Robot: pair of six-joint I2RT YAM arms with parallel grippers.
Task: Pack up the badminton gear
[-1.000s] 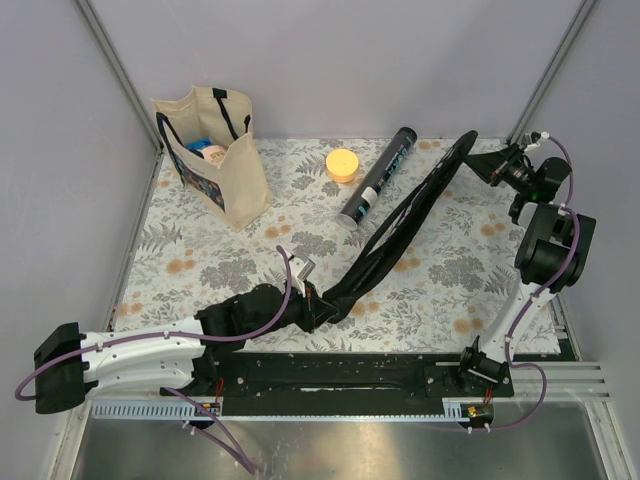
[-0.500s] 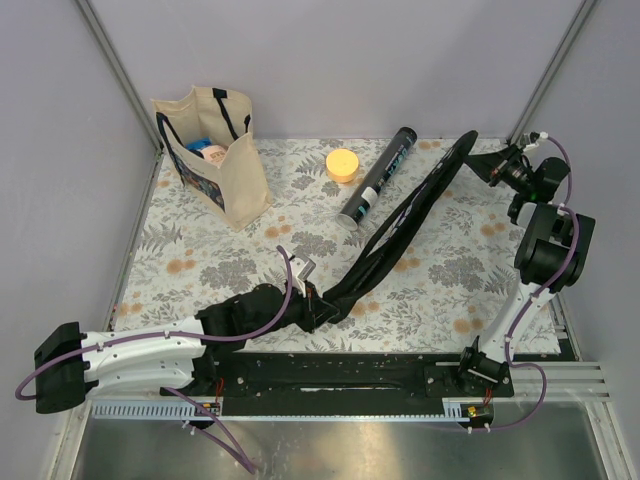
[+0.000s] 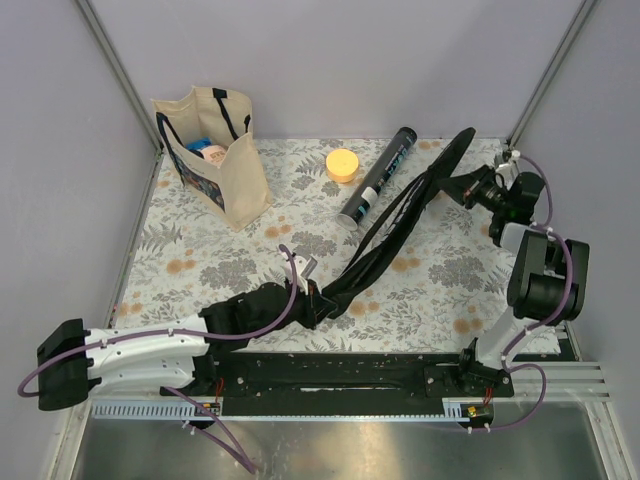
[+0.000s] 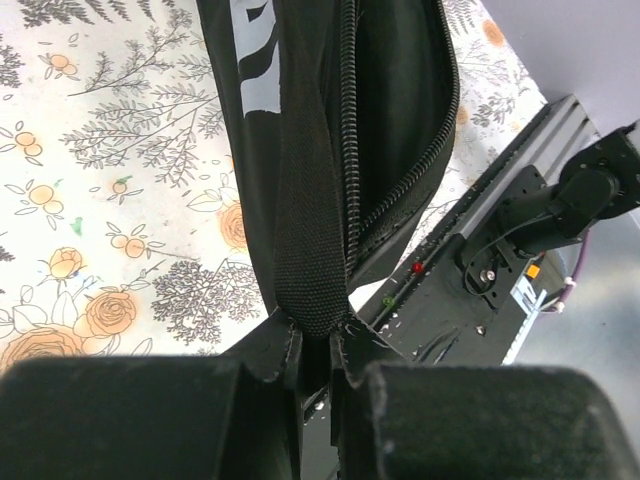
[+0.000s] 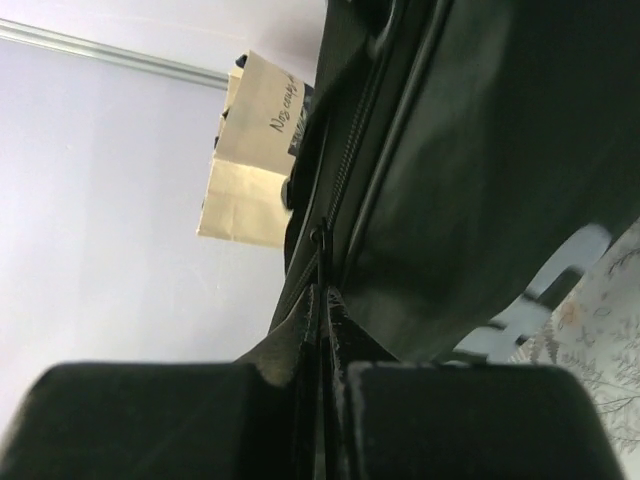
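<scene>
The black racket cover (image 3: 400, 218) is held off the flowered table cloth (image 3: 200, 260) between the two arms, slanting from near the middle of the table up towards the far right corner. From the top camera it is seen almost edge-on. Its near, lower end is clamped in the left gripper (image 3: 315, 300), and its far, upper part is taken by the right gripper (image 3: 465, 188).

What exactly is pinched cannot be made out from above; the wrist cameras supply it. In the left wrist view the left gripper (image 4: 318, 360) is closed tight on the black webbing strap (image 4: 305, 200) of the cover (image 4: 400, 100), and the zip (image 4: 440, 110) is seen gaping open beside it (white lettering shows on the panel to the left). In the right wrist view the right gripper (image 5: 322, 330) is closed on the zip's pull tab, drawing it along the cover (image 5: 500, 150), with almost no gap between the fingers.

The long black tube (image 3: 378, 178) is seen only from above, lying on the cloth just left of the cover, near a round orange object (image 3: 342, 163). The beige tote bag (image 3: 225, 160) stands at the far left and is also glimpsed in the right wrist view (image 5: 250, 170).
</scene>
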